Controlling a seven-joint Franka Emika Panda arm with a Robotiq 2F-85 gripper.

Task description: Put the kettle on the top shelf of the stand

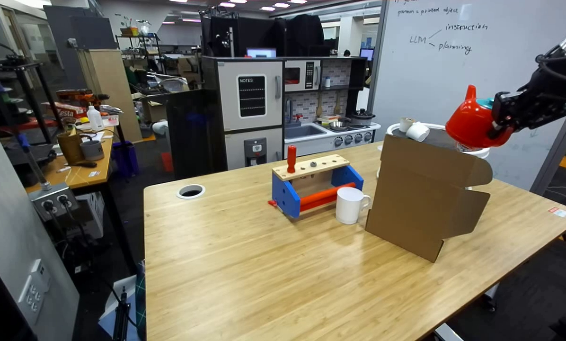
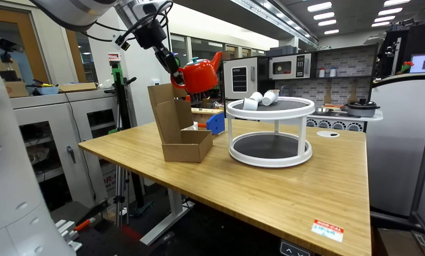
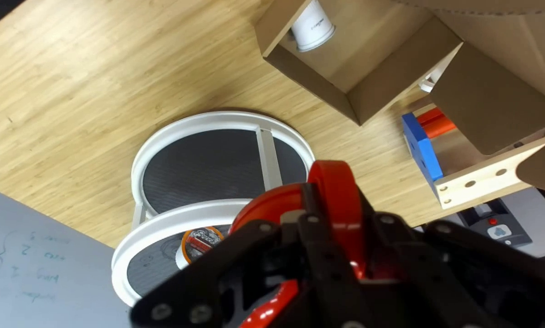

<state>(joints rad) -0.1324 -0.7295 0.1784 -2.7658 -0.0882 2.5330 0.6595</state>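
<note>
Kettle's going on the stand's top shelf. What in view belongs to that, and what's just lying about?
Job:
- red kettle
- gripper holding it
- white two-tier stand

Lying about:
- cardboard box
- toy workbench
- white mug
- white pods on the stand

Ceiling lights (image 2: 323,15) glow brightly; soft glare pales part of the tabletop (image 3: 76,61).

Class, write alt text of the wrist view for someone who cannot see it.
The tool grips a red kettle, partly hiding a white two-tier stand. Toward the top edge, an open cardboard box holds a white cup.
</note>
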